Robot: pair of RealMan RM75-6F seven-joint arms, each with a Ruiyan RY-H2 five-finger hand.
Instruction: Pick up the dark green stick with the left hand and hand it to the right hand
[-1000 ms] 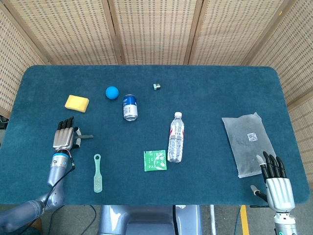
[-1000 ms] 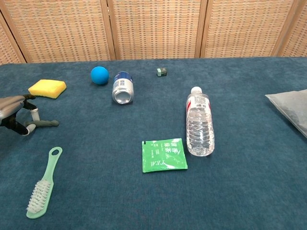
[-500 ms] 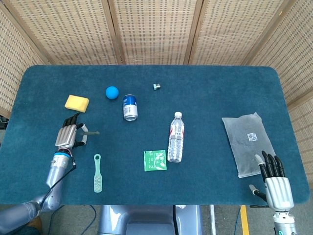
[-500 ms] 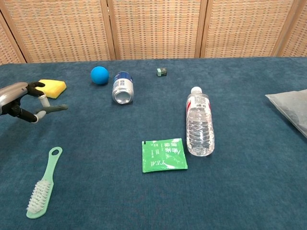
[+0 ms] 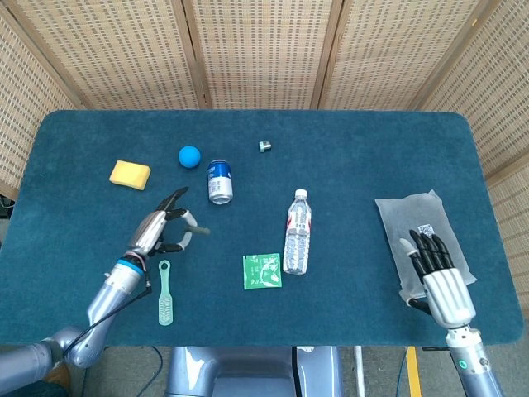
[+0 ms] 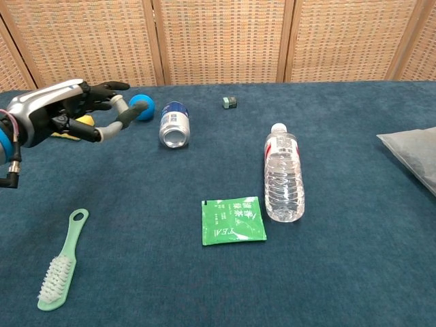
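Observation:
The dark green stick [image 5: 197, 234] [image 6: 131, 114] is off the cloth, pinched in my left hand [image 5: 157, 232] [image 6: 60, 114], its free end pointing right toward the can. The other fingers of that hand are spread. In the head view the hand hangs above the left-centre of the table, just above the brush. My right hand [image 5: 438, 277] is raised at the right front, palm side down and fingers apart, holding nothing; it overlaps the near end of the clear bag. The chest view does not show it.
A blue can [image 5: 219, 181], blue ball [image 5: 189, 156] and yellow sponge [image 5: 131, 174] lie behind the left hand. A water bottle [image 5: 297, 232] and green sachet [image 5: 262, 270] lie mid-table, a mint brush [image 5: 165, 292] at front left, a clear bag [image 5: 411, 225] at right.
My left hand lifted the stick off the cloth and carried it right, from beside the sponge to near the can. My right hand rose and moved forward over the bag's near end.

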